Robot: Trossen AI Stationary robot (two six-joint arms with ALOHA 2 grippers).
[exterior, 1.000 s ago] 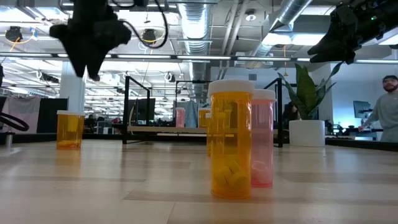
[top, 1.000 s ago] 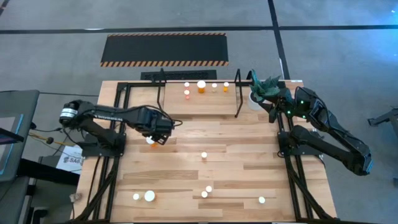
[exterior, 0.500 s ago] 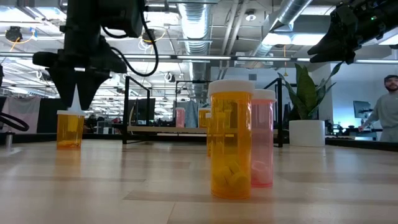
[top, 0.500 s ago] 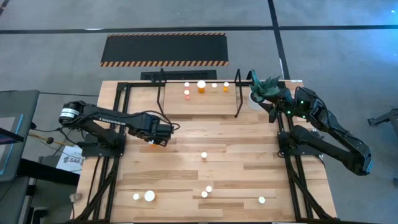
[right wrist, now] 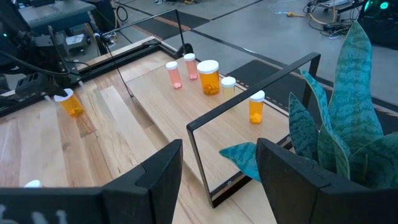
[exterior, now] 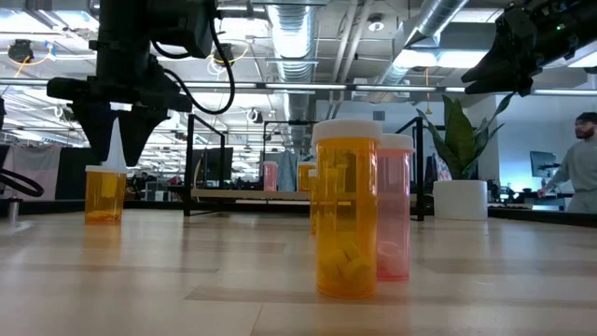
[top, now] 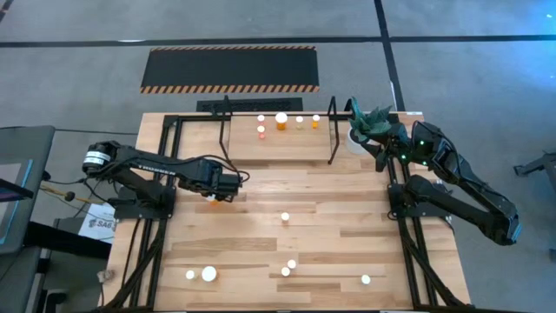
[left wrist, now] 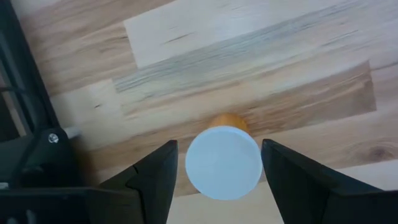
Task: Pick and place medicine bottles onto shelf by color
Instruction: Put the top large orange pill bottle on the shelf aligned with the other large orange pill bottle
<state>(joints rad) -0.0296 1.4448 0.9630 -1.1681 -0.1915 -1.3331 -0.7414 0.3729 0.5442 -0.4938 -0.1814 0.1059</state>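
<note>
Your left end effector (left wrist: 217,171) straddles the orange bottle (left wrist: 224,162) on the desk (left wrist: 249,56), fingers open, not gripping.

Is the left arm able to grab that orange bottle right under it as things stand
Probably yes. The left gripper hangs directly over the orange bottle, open fingers flanking its white cap with gaps on both sides, and only bare table around it.

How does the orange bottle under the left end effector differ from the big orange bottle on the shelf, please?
The orange bottle under the left end effector stands on the bare table, between open fingers; the big orange bottle on the shelf stands on the shelf among other bottles, untouched. Both look wide, with broad caps. Both are upright, orange and white-capped.
</note>
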